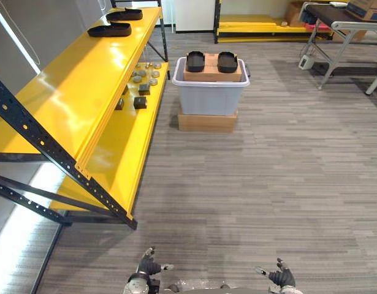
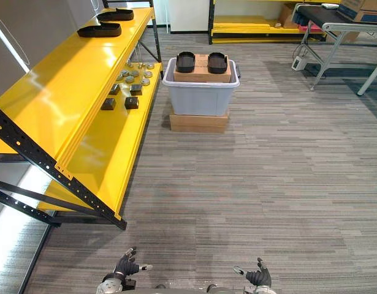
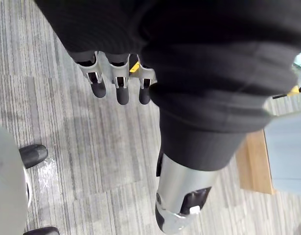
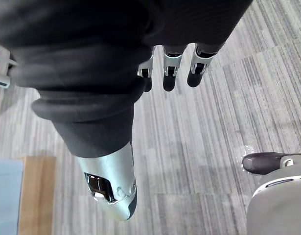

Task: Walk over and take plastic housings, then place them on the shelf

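Left hand point(image 1: 148, 264): low in front of the robot, fingers apart and relaxed, nothing in it.
Right hand point(image 1: 280, 275): level with the left one, fingers likewise spread and slack, empty.
Plastic housings point(image 1: 195, 61): 2 black ones side by side, well ahead of both hands and roughly between them, neither touched.
Carton point(image 1: 211, 75): brown, directly under those 2 housings, sitting in the grey bin point(image 1: 209, 97).
Flat box point(image 1: 208, 121): on the floor beneath the bin, well apart from either hand.
Shelf point(image 1: 65, 98): yellow, 2 levels, running forward on the left hand's side, much nearer that hand than the right.
Shelved pair point(image 1: 110, 29): 2 more black housings on the top level at its far end, farther from the hands than the bin.
Small parts point(image 1: 140, 92): dark blocks and grey discs on the lower level, near the bin.
Done so far: as I read it, 2 housings are placed.
Left to do: the walk to the bin, picking up the 2 there, and carrying them to the shelf.
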Motion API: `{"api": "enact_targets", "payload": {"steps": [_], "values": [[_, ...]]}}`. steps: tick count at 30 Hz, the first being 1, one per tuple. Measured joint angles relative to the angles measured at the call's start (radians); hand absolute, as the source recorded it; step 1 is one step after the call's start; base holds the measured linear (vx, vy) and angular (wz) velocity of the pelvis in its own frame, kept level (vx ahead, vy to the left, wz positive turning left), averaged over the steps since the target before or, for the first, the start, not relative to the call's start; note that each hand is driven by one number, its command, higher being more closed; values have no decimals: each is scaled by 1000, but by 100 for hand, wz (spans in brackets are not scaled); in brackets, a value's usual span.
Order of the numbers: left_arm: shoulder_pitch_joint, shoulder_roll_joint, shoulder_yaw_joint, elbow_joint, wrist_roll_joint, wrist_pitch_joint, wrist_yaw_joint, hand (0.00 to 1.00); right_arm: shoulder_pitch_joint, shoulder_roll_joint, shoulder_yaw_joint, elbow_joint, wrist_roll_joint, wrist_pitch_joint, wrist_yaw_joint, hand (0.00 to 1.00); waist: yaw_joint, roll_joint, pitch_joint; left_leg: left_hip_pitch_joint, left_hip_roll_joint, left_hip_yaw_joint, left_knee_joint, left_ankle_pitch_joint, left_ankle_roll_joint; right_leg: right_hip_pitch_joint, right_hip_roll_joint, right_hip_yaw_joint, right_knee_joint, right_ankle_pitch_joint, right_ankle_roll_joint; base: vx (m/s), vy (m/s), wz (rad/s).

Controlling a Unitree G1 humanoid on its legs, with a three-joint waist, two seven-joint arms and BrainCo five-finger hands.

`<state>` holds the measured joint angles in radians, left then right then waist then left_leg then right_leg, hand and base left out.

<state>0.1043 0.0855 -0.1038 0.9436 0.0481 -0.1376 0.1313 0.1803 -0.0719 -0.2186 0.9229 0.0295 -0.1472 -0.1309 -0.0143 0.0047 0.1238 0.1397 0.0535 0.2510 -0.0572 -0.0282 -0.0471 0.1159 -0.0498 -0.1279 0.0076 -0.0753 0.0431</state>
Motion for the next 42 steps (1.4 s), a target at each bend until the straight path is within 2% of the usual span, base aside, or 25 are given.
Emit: {"api": "enact_targets", "payload": {"steps": [6,13,22,28,29,31,34,35,36,37,38,39,42], "values": [[7,8,74,0,-20,0,7,0,-13,-9,-17,1,3,0,0,0,2,-2,-1,11,-2,23,-14,0,0,1,4,25,-9,2,0,36,-16,-12],[6,17,82,-9,-20,-1,7,0,-30,-15,-21,1,9,0,0,0,3,-2,-1,15,-2,40,-10,0,0,2,3,50,-9,11,-4,-1,-21,-8],[23,19,150,-37,-38,-2,7,0,-31,-34,-60,-7,10,0,2,0,3,1,1,13,-1,53,-9,-4,5,-18,5,72,-12,27,-4,-89,-18,-8],[36,19,155,-83,-41,-2,7,0,-41,-51,-60,-43,9,5,1,0,14,6,6,-43,4,87,39,-46,15,-84,4,107,16,12,11,-37,-3,-18],[38,19,156,-89,-43,-2,7,0,-52,-58,-64,-50,9,5,1,0,28,8,8,-57,10,109,76,-75,18,-103,4,127,39,-1,13,59,29,-46],[37,20,157,-94,-49,-2,7,0,-68,-60,-82,-50,9,5,0,0,29,11,13,-63,14,116,116,-109,18,-109,1,136,67,-23,20,85,29,-26],[35,19,156,-118,-58,-2,7,0,-77,-69,-86,-68,9,5,-1,0,28,5,17,-85,8,120,200,-185,28,-158,-22,146,203,-117,45,184,59,-1],[27,19,151,-122,-59,-2,7,0,-77,-76,-86,-79,9,6,-1,0,21,12,22,-93,-4,107,240,-217,42,-189,-44,134,323,-161,76,236,82,22],[18,19,144,-122,-59,-2,7,0,-77,-80,-86,-83,9,9,-1,0,17,8,34,-92,-10,98,248,-230,49,-227,-57,121,428,-173,97,267,126,32],[10,21,141,-121,-59,-2,7,0,-79,-79,-86,-85,10,11,-1,0,10,15,38,-83,-15,84,247,-238,57,-257,-64,110,518,-175,100,185,98,59],[-13,35,130,-121,-59,-1,8,0,-86,-75,-85,-84,11,18,0,0,-11,21,64,-39,-21,58,249,-250,74,-324,-82,86,695,-191,121,369,105,69],[-22,46,124,-121,-59,-1,11,0,-88,-75,-82,-85,13,22,1,0,-23,23,77,-5,-19,43,240,-259,81,-363,-89,68,741,-232,87,371,56,61],[-47,64,115,-119,-59,-1,24,0,-108,-91,-77,-86,22,21,0,0,-29,36,96,52,-7,17,196,-261,82,-464,-83,7,693,-243,60,383,-5,35]]}}
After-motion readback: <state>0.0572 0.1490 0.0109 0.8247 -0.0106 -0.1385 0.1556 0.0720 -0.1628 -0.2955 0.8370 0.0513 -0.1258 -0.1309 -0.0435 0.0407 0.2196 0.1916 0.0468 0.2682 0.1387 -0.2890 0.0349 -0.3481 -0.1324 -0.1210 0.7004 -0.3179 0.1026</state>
